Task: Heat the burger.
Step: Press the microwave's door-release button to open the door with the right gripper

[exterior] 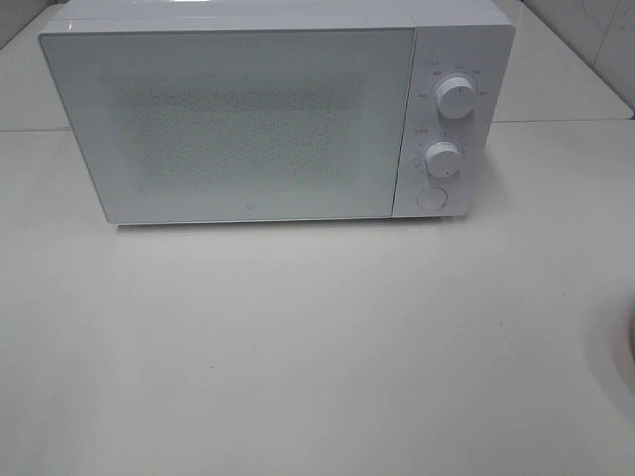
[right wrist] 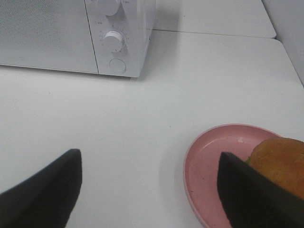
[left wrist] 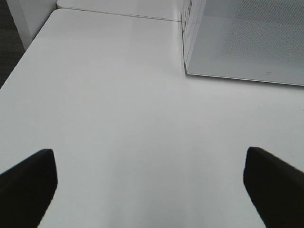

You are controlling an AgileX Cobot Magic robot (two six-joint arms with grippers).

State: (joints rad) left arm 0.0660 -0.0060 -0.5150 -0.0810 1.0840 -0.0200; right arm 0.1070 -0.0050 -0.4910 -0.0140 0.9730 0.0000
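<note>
Microwave (exterior: 238, 119), white, stands at 12 o'clock on the pale tabletop (exterior: 298, 347) in the high view, with its door (exterior: 228, 114) shut. Its control panel takes up the 3 o'clock side of the front. That panel carries an upper knob (exterior: 455, 99), a lower knob (exterior: 444, 160) below it and a round button (exterior: 431, 198) at the 6 o'clock end. At the 3 o'clock edge of the same view a faint pinkish curve shows, cut off by the frame.

The left gripper (left wrist: 148, 156) hangs over bare tabletop with its two dark fingers (left wrist: 28, 185) spread as wide as they go and nothing between them. A lower corner of the microwave's door lies ahead of it, well apart.

The right gripper (right wrist: 149, 156) is also spread wide and has hold of nothing; only tabletop shows between its fingers (right wrist: 47, 190). The burger (right wrist: 280, 161) sits on a round pink plate (right wrist: 209, 156) on the tabletop, well apart from the microwave, out on its control-panel side. Only its orange-brown bun and a sliver of green are visible. One finger of the right gripper crosses in front of the plate and the burger's near edge; it touches neither. The burger lies outside the gap between the fingers
</note>
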